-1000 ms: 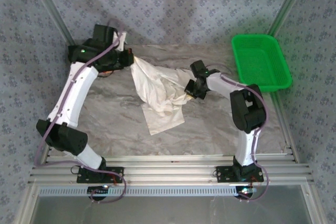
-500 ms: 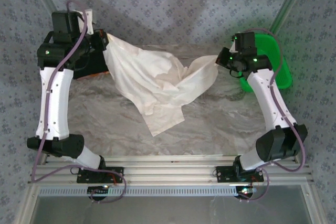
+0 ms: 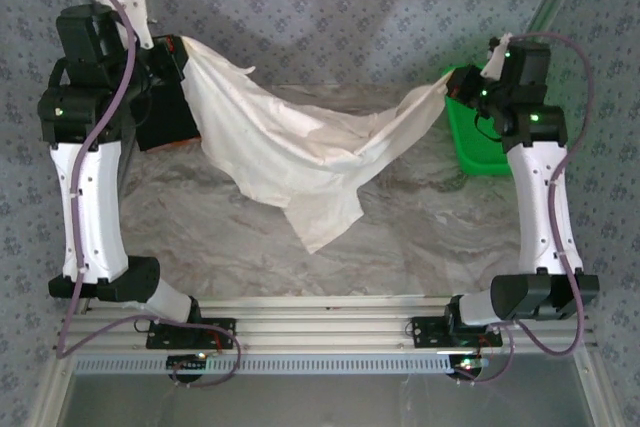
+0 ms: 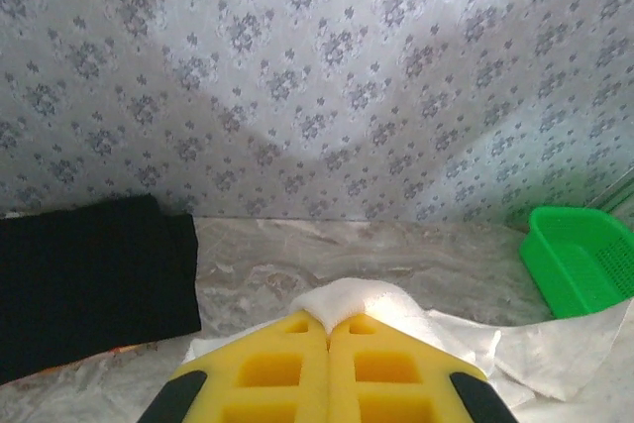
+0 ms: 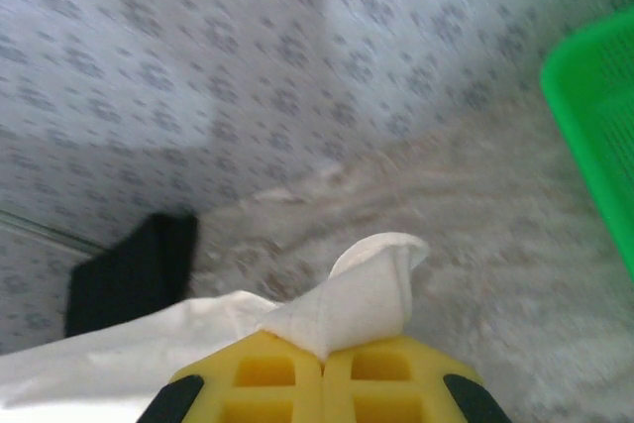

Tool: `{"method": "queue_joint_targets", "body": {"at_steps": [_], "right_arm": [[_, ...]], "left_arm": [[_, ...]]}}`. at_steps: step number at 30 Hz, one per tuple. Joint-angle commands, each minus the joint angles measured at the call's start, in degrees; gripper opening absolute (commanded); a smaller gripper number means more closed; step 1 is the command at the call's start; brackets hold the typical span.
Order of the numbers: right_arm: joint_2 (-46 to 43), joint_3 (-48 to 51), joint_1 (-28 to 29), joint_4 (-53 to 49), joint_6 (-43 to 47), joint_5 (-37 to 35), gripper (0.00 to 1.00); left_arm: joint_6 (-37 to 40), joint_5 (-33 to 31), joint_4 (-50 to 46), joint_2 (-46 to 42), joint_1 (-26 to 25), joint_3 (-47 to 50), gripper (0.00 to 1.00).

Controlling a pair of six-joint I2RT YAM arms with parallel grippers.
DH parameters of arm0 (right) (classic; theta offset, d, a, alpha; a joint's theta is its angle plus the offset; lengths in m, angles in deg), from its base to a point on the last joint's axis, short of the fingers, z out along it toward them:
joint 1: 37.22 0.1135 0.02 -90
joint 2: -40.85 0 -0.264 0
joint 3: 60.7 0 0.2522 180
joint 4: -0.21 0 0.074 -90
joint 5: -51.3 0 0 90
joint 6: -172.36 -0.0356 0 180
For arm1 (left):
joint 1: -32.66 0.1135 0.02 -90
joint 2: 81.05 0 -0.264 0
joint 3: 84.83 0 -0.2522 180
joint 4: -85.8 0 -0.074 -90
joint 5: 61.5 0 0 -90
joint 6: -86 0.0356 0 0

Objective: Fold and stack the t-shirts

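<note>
Fingers (image 4: 267,369) (image 5: 277,378) of both arms clamp cream shirt (image 3: 290,142); overhead shows it sagging between them.

the cream-white t-shirt (image 3: 290,147) is pale cloth with soft grey shading in its folds. the black t-shirt (image 4: 89,279) is solid black, with a thin orange sliver (image 4: 129,349) at its lower edge. the basket (image 4: 555,279) is bright green mesh. the table (image 3: 420,237) is marbled grey and white. the walls (image 3: 350,7) are pale grey-blue with a repeating darker floral motif. the left fingers (image 4: 267,369) and right fingers (image 5: 267,373) are yellow. the left arm (image 3: 90,197) and right arm (image 3: 545,197) are white with black joints.
</note>
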Motion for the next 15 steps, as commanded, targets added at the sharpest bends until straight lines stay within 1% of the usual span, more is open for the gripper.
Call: {"method": "queue_joint_targets", "body": {"at_steps": [1,2,4,6,7,9,12,15], "right_arm": [[-1.6,-4.8,-1.1,6.7,-2.5,7.5,0.00],[-2.0,-4.9,-1.4,7.1,-2.3,8.3,0.00],[-3.2,-3.6,-1.4,6.1,-2.2,7.5,0.00],[-5.9,1.8,-1.3,4.1,-2.8,6.3,0.00],[-7.7,6.6,-1.2,3.9,-3.9,5.5,0.00],[-12.4,18.3,-0.7,3.5,-7.2,2.8,0.00],[-20.0,36.9,1.4,0.6,-11.4,-3.3,0.00],[-24.8,49.9,2.3,-0.9,-13.8,-4.8,0.00]], "left_arm": [[-0.3,0.1,2.2,-3.2,0.3,-2.3,0.00],[0.1,-0.7,1.9,-3.7,0.3,-1.9,0.00],[0.5,-1.4,1.5,-5.0,0.3,0.3,0.00],[-0.4,-0.6,1.6,-6.9,0.3,5.4,0.00],[-1.2,0.1,2.2,-8.2,0.3,9.0,0.00],[-4.1,1.2,4.8,-12.5,-0.1,20.2,0.00],[-10.2,2.8,9.5,-19.7,-1.4,39.0,0.00],[-14.1,0.3,10.4,-25.6,-5.1,54.8,0.00]]}}
